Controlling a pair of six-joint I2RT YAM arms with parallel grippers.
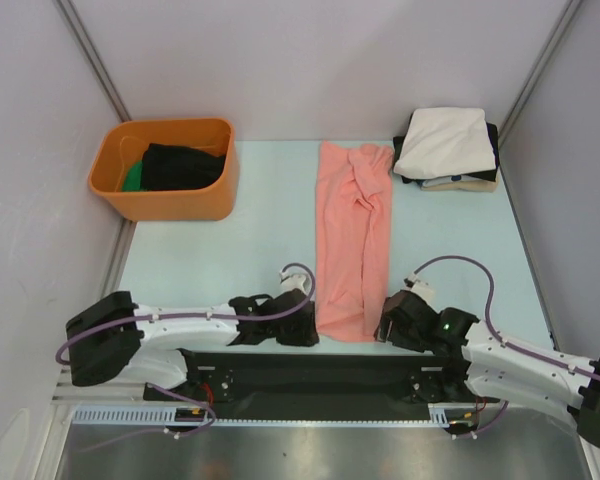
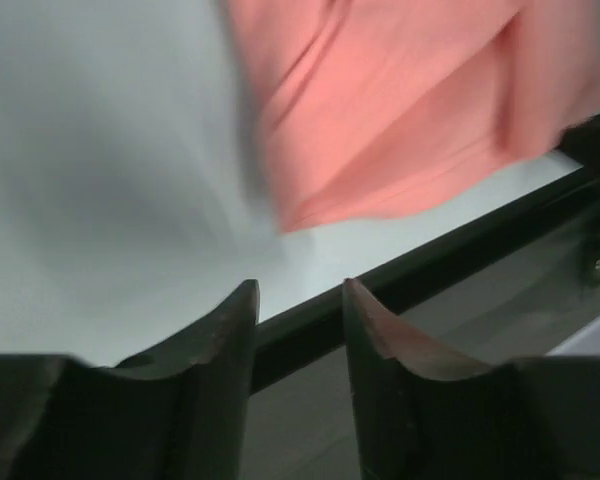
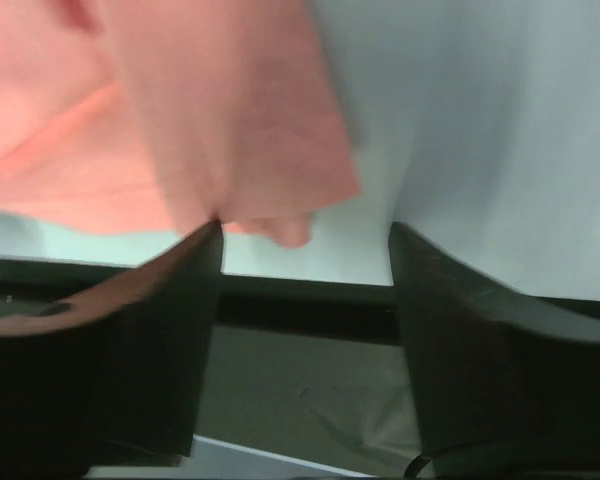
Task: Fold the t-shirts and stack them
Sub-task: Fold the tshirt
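At the table's [image 1: 210,250] near edge the left gripper [image 2: 300,292] stands narrowly parted and the right gripper [image 3: 305,232] wider, both with nothing between their fingers, though blur in the 2 wrist views hides whether the right one brushes the shirt. Between them lies the salmon-pink t-shirt [image 1: 352,235], a long strip running away from the arms, its far end bunched. Far right sits the stack of folded t-shirts [image 1: 445,145], cream-white on top with black and tan layers mostly hidden beneath, and far left the orange tub [image 1: 180,205] holds dark cloth [image 1: 185,165] over something green, barely visible.
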